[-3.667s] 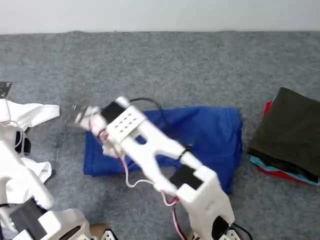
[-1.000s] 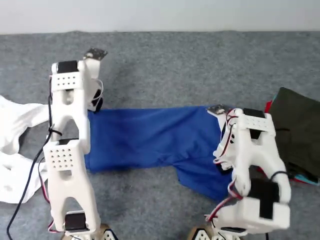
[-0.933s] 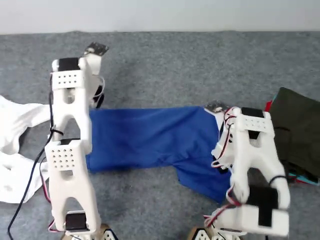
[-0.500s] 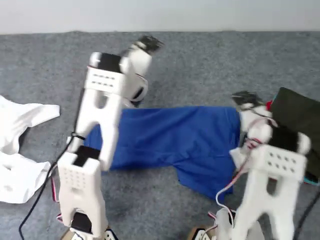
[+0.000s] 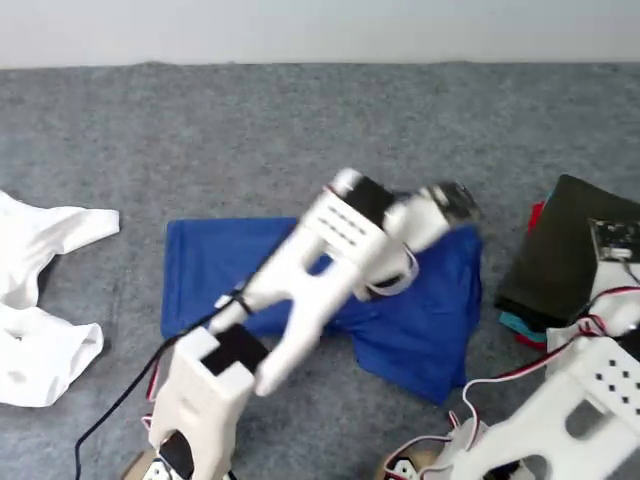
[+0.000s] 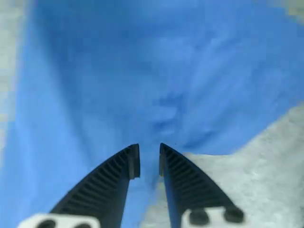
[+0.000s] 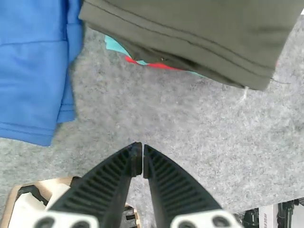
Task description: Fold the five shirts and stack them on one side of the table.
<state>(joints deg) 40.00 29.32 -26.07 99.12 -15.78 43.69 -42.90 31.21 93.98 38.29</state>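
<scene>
So, the right gripper is pinched shut over grey felt beside the blue shirt. That shirt is laid flat, long axis running from crumpled white shirt to folded stack; the left gripper is held slightly open over it. The stack's hem stitching is caught from the right wrist.

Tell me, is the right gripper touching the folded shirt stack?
Apart. The right wrist view shows bare grey table between the right gripper and the folded shirt stack.
</scene>
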